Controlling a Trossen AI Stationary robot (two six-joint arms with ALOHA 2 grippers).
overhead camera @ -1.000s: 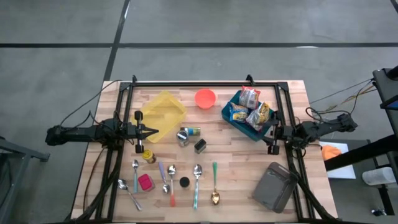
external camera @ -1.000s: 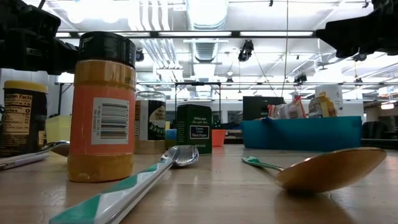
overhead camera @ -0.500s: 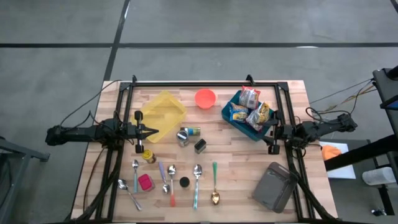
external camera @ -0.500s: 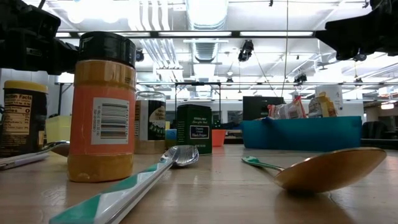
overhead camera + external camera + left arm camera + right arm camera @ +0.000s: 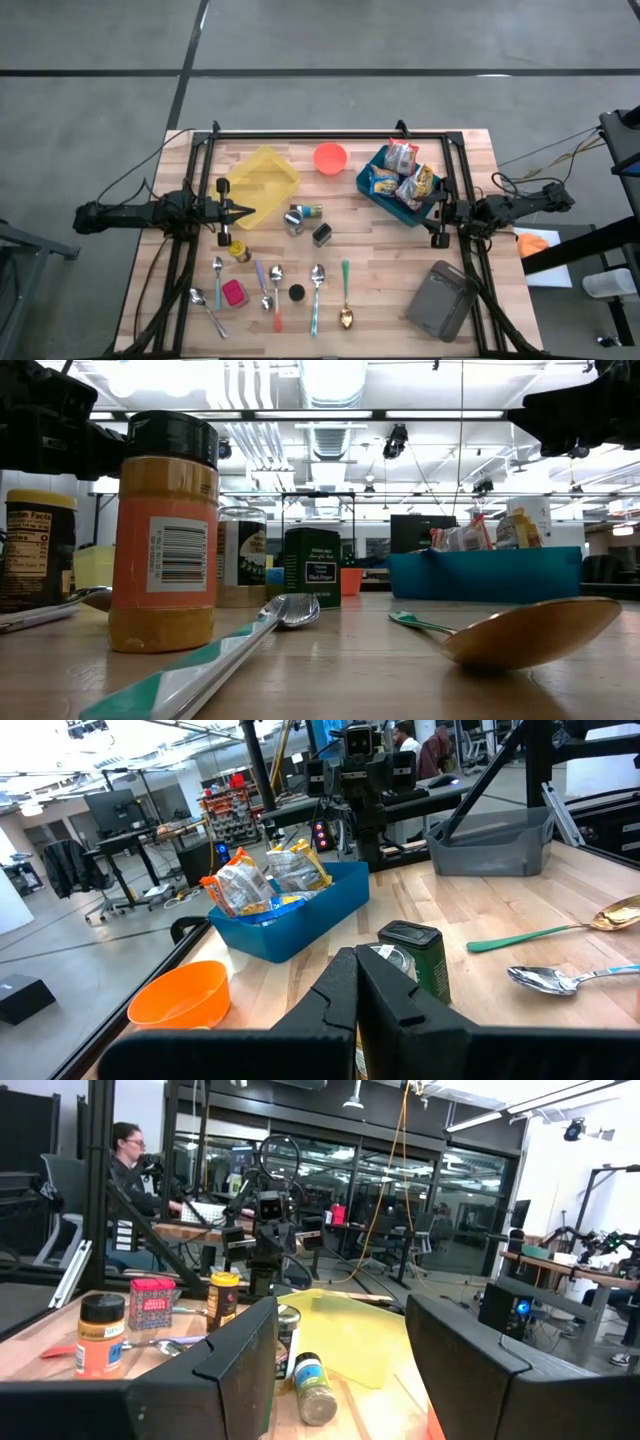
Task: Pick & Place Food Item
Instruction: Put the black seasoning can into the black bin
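Several food packets (image 5: 402, 172) lie in a blue bin (image 5: 372, 192) at the table's far right; the left wrist view shows the packets (image 5: 262, 878) sticking up over the bin's rim (image 5: 300, 910). My left gripper (image 5: 246, 211) hovers level at the table's left, shut and holding nothing, next to a yellow tray (image 5: 262, 177). My right gripper (image 5: 437, 213) hovers at the right edge just beside the bin's near end. In its own view the right gripper (image 5: 345, 1370) stands open with nothing between its fingers.
An orange bowl (image 5: 330, 157) sits at the far middle. Spice jars (image 5: 304, 213) and a dark tin (image 5: 322, 234) stand mid-table. Several spoons (image 5: 317, 283), an orange-labelled jar (image 5: 165, 530) and a pink box (image 5: 233, 293) lie near the front edge, a grey container (image 5: 443, 298) at front right.
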